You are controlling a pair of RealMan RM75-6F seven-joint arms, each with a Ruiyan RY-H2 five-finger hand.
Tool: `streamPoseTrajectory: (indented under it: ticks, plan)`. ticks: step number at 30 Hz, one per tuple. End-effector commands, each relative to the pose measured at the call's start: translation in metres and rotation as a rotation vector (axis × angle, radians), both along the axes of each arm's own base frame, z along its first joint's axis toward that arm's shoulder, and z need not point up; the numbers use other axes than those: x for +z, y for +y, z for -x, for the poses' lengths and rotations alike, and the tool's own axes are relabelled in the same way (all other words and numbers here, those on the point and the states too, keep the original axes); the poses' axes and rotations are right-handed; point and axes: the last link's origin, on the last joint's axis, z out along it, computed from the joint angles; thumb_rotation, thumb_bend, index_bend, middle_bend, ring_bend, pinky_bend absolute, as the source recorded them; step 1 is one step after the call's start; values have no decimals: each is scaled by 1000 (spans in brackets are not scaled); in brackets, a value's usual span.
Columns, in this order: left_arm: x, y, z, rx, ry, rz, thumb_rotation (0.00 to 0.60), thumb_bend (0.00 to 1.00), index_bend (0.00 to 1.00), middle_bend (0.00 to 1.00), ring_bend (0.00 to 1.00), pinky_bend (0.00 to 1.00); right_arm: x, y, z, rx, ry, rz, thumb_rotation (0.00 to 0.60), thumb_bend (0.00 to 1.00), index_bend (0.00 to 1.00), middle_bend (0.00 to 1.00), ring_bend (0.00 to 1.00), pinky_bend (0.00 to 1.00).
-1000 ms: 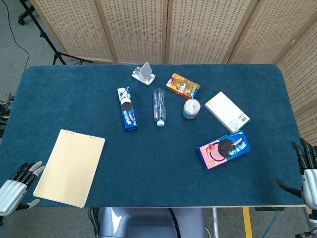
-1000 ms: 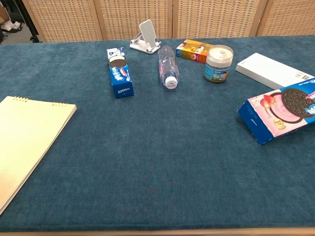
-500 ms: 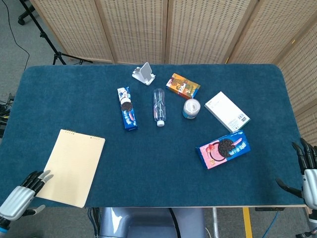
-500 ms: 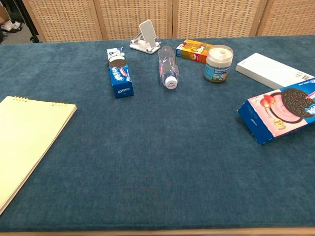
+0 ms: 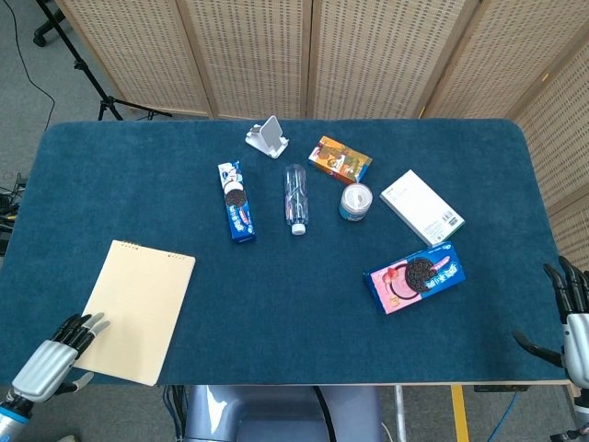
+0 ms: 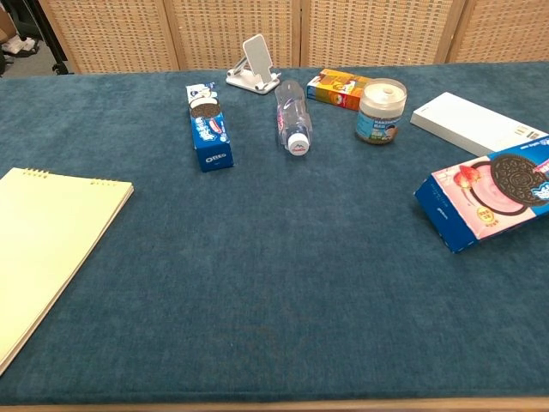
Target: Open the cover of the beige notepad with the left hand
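Note:
The beige notepad [image 5: 134, 309] lies closed and flat at the front left of the table, spiral binding at its far edge; the chest view shows the notepad [image 6: 47, 245] at the left border. My left hand [image 5: 57, 354] rests at the notepad's near left corner, fingers extended over its edge and holding nothing. Off the table's front right corner, my right hand [image 5: 572, 327] stands with fingers spread and empty. Neither hand appears in the chest view.
Mid-table lie a blue Oreo pack [image 5: 236, 202], a clear bottle [image 5: 294, 197], a white phone stand [image 5: 268, 136], an orange carton [image 5: 340, 159], a small jar [image 5: 355, 202], a white box [image 5: 421, 206] and a pink-blue Oreo box [image 5: 415, 277].
My left hand has dropped toward the front edge and shifted right, its fingertips now reaching the notepad's near left corner. The notepad and right hand have not moved.

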Motion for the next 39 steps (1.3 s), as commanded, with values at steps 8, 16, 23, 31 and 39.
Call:
streamPoseTrajectory:
  ticks: [8,16,23,31,39]
  plan:
    - [-2,2,1,5,1,-1,600,270,103,0,0,0,1,0,0,-1,-4,-1,600,0,0,0,0,0]
    - [-3,2,1,6,5,3,600,366,126,0,0,0,0,0,0,-2,-2,-3,600,0,0,0,0,0]
    - [-5,2,3,8,16,7,600,365,126,0,0,0,-1,0,0,-3,-3,-6,600,0,0,0,0,0]
    - [-7,5,2,7,19,14,600,400,207,0,0,0,-1,1,-1,1,-10,-12,600,0,0,0,0,0]
    - [-9,7,2,6,21,19,600,462,312,0,0,0,-1,1,-2,2,-13,-15,600,0,0,0,0,0]
